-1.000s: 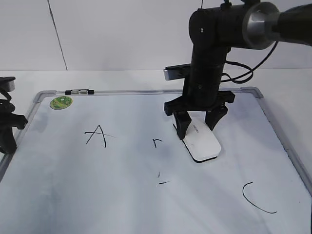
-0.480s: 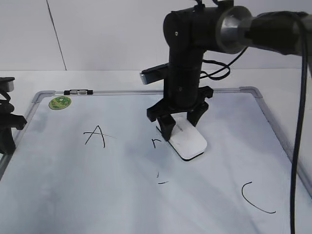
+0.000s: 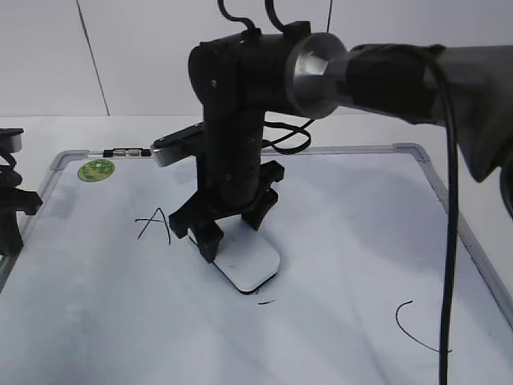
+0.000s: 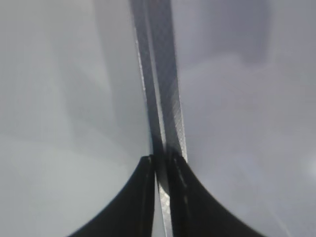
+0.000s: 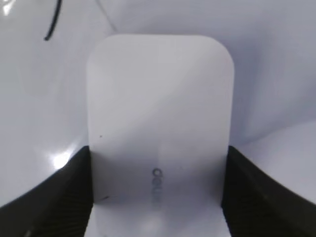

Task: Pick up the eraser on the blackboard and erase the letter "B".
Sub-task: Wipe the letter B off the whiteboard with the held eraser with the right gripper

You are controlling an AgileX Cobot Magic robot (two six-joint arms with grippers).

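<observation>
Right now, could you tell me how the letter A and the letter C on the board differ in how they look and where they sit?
The letter A is made of straight strokes, while the letter C is one open curve. The A sits on the left of the blackboard, close beside the right gripper holding the eraser; the C sits near the front right corner, well clear of it. Both are thin black marker lines.
</observation>
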